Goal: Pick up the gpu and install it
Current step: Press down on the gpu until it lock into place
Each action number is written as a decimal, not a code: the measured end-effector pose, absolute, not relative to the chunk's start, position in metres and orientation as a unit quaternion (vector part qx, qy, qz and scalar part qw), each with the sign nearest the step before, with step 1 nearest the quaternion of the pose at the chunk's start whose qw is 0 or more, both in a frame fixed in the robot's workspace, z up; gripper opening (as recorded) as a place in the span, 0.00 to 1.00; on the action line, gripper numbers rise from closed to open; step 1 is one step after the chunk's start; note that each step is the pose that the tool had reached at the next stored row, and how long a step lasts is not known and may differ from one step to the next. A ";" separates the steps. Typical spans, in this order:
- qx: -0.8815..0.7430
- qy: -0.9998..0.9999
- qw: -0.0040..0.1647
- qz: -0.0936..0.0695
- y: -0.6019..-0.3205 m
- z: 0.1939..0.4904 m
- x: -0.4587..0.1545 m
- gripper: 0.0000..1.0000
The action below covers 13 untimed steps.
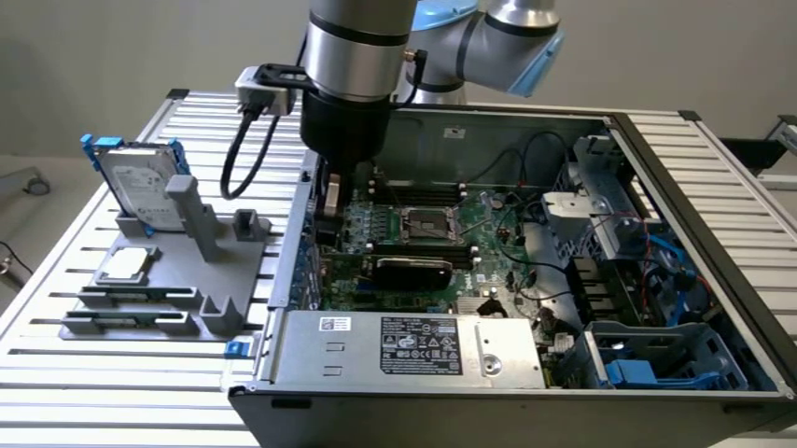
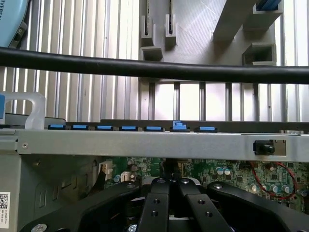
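The gpu point(image 1: 412, 271), a black glossy card, lies on the green motherboard inside the open computer case point(image 1: 697, 233), near the case's wall on the exterior view's left. My gripper point(image 1: 331, 217) hangs just above and to the left of it, down inside the case beside that wall. In the wrist view the gripper point(image 2: 169, 187) has its black fingers point(image 2: 154, 208) pressed together, shut, with no thing visibly clamped between them. The green board shows beneath them, and the case wall point(image 2: 145, 144) with a row of blue slot clips runs just beyond.
On the exterior view's left, a grey fixture point(image 1: 200, 245) carries a silver hard drive with blue frame point(image 1: 134, 179) and a small square processor chip point(image 1: 127, 265). The power supply point(image 1: 412, 343) fills the case's near end. A black cable point(image 2: 154, 70) crosses the wrist view.
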<state>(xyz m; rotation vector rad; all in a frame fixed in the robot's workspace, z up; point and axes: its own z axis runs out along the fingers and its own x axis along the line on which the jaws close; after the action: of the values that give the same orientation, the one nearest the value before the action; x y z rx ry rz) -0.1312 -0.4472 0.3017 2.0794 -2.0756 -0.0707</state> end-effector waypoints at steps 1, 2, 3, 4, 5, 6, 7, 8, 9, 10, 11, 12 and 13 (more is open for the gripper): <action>0.704 -0.703 0.101 -0.024 -0.447 0.302 -0.131 0.11; 0.704 -0.703 0.101 -0.024 -0.447 0.302 -0.131 0.11; 0.703 -0.703 0.101 -0.024 -0.446 0.302 -0.131 0.11; 0.703 -0.703 0.101 -0.024 -0.446 0.302 -0.131 0.11; 0.703 -0.704 0.101 -0.024 -0.446 0.301 -0.131 0.11; 0.703 -0.704 0.101 -0.024 -0.445 0.301 -0.131 0.11; 0.702 -0.704 0.101 -0.024 -0.445 0.301 -0.131 0.11; 0.702 -0.705 0.101 -0.024 -0.445 0.301 -0.131 0.11; 0.702 -0.705 0.101 -0.024 -0.444 0.301 -0.131 0.11; 0.701 -0.705 0.101 -0.024 -0.444 0.301 -0.132 0.11; 0.701 -0.706 0.101 -0.024 -0.444 0.300 -0.132 0.11; 0.700 -0.707 0.101 -0.024 -0.443 0.300 -0.132 0.11; 0.699 -0.707 0.101 -0.025 -0.443 0.300 -0.132 0.11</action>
<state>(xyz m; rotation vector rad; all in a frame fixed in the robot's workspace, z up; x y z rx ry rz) -0.1318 -0.4429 0.3001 2.0662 -2.0889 -0.0725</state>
